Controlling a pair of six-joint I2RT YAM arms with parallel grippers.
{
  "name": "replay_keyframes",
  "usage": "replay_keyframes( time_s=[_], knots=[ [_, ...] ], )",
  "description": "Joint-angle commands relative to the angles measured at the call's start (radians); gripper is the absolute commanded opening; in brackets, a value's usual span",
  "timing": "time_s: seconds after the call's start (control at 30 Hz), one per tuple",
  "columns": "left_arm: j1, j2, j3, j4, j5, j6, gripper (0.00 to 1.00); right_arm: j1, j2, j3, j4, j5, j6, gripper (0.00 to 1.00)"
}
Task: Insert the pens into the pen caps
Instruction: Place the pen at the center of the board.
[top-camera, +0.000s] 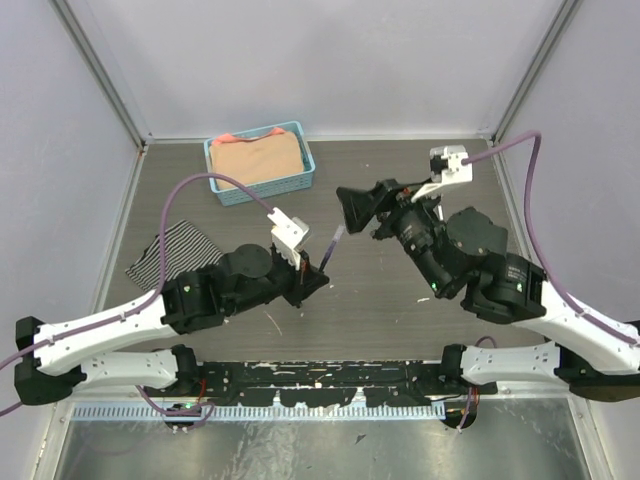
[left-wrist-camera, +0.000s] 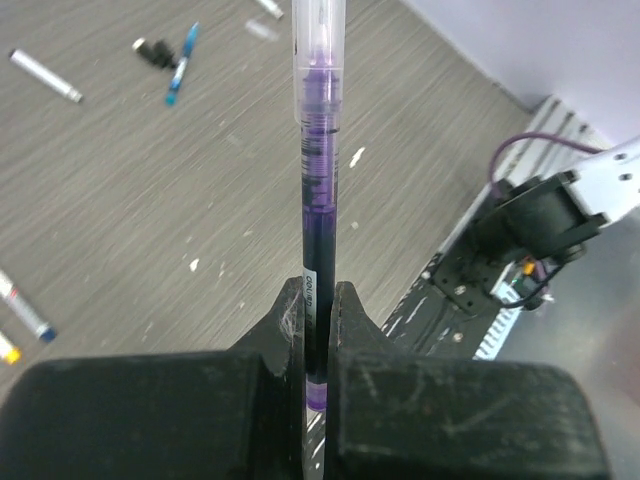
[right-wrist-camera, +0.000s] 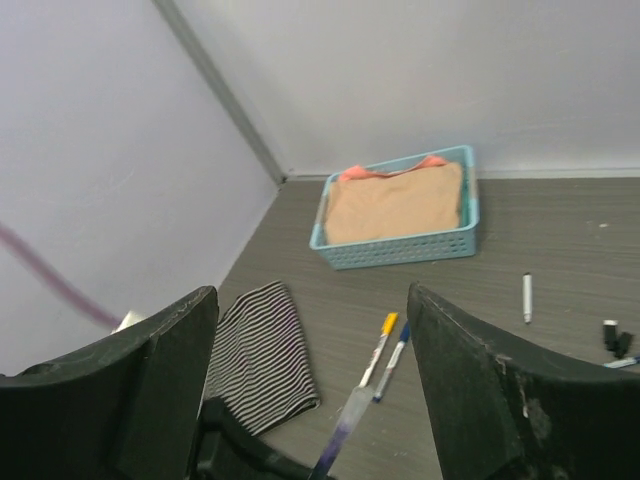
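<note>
Left gripper (left-wrist-camera: 318, 310): closed tight on the purple pen (left-wrist-camera: 318, 180), clamping its lower barrel between both fingers.
Right gripper (right-wrist-camera: 310, 297): fingers spread wide, nothing held.
Pen location: raised off the table (top-camera: 400, 300) near its middle, between the two arms.
Pen long axis, top view: slants from the left gripper up and to the right, its free end aimed at the right gripper's spread fingers and just beside them.
Pen long axis, left wrist view: runs straight out in line with the fingers; purple ink fills the barrel, and the far end is clear and slightly wider.
Pen, right wrist view: only the free end shows, rising from the bottom edge between the two fingers, blurred.
Both wrist views: a light blue pen (left-wrist-camera: 182, 65) lies flat on the table just beside a black cap (left-wrist-camera: 153, 50). The top view does not show them, as the right arm covers that spot.
Both wrist views: a yellow-tipped pen (right-wrist-camera: 380, 343) and a blue-tipped pen (right-wrist-camera: 393, 362) lie side by side, nearly parallel; a white pen (right-wrist-camera: 527, 297) lies well apart from them.
Surroundings: blue basket (right-wrist-camera: 395, 250) holding a tan cloth (right-wrist-camera: 395, 200) at the far side; striped cloth (right-wrist-camera: 260, 355) flat on the left.
</note>
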Motion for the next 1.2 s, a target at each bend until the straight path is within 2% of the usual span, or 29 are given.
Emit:
replay_keyframes(
  time_s=[0.0,0.07,0.13,0.23,0.4,0.47,0.63,0.77,1.0,1.17],
  knots=[
    [0.023,-0.031,-0.029,-0.079,-0.131,-0.068,0.0,-0.194,0.062,0.113,-0.082,-0.141,0.012,0.82],
    [0.07,0.011,-0.01,-0.15,-0.128,-0.093,0.0,-0.356,0.085,0.111,-0.1,-0.353,0.067,0.83],
    [0.105,0.052,0.015,-0.218,-0.135,-0.105,0.0,-0.468,0.11,0.088,-0.101,-0.489,0.104,0.84],
    [0.135,0.091,0.01,-0.201,-0.147,-0.104,0.0,-0.598,0.13,0.024,-0.086,-0.692,0.147,0.84],
    [0.193,0.181,0.019,-0.169,-0.151,-0.103,0.0,-0.814,0.088,-0.188,0.013,-0.973,0.242,0.84],
    [0.223,0.223,0.021,-0.143,-0.138,-0.102,0.0,-0.854,0.054,-0.264,0.04,-1.046,0.26,0.84],
    [0.283,0.372,0.043,-0.114,-0.163,-0.112,0.0,-0.859,-0.048,-0.382,0.033,-1.075,0.277,0.84],
    [0.324,0.477,0.05,-0.068,-0.166,-0.139,0.0,-0.859,-0.14,-0.429,-0.04,-1.022,0.278,0.84],
    [0.329,0.653,0.133,-0.074,-0.265,-0.156,0.0,-0.859,-0.267,-0.47,-0.168,-0.948,0.27,0.84],
    [0.34,0.726,0.163,-0.072,-0.267,-0.16,0.0,-0.859,-0.323,-0.495,-0.232,-0.922,0.267,0.84]
  ],
)
